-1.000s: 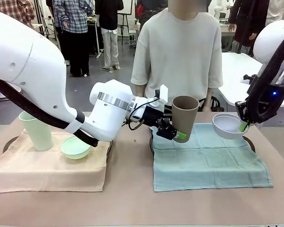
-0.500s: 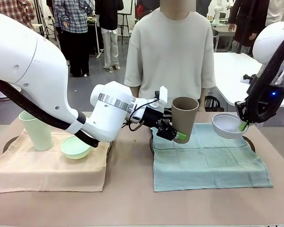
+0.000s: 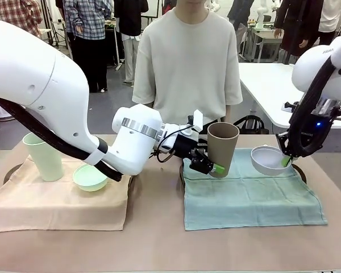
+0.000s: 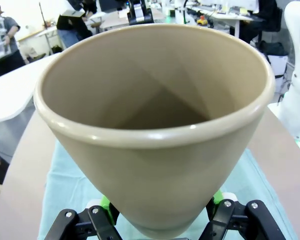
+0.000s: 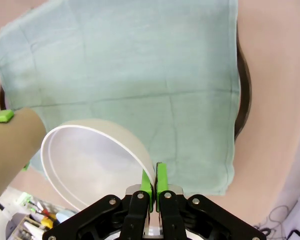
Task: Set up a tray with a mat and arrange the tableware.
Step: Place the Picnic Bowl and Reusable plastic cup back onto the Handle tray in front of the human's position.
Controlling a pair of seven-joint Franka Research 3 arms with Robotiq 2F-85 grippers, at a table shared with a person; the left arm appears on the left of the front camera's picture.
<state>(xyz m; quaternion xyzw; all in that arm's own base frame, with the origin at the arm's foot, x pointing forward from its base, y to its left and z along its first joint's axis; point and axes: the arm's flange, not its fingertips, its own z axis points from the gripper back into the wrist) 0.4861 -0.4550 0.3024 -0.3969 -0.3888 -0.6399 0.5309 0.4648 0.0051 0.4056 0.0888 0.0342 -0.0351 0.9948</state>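
**Two pieces coming down onto the blue-green mat**

While both arms hold something, you are in the middle of filling the second tray. Your left gripper (image 3: 214, 165) has its fingers closed around the bottom of the tan-brown tumbler (image 3: 222, 147). The cup stands almost straight up, just above the far left corner of the blue-green mat (image 3: 250, 199), or maybe just touching it. Your right gripper (image 3: 285, 161) has its fingers pinched shut on the rim of the white bowl (image 3: 268, 159). The bowl hangs tilted near the far right corner of that mat.

The dark tray (image 3: 298, 170) peeks out from under the mat's edges. On the left side of the counter (image 3: 159, 244), the other place looks done: the mint green tumbler (image 3: 42, 155) and the mint green bowl (image 3: 91, 177) sit on the peach mat (image 3: 57, 205).

Next, I think you should lower the cup until it sits flat, then let go slowly. Level the bowl before you set it down, and keep it apart from the cup.
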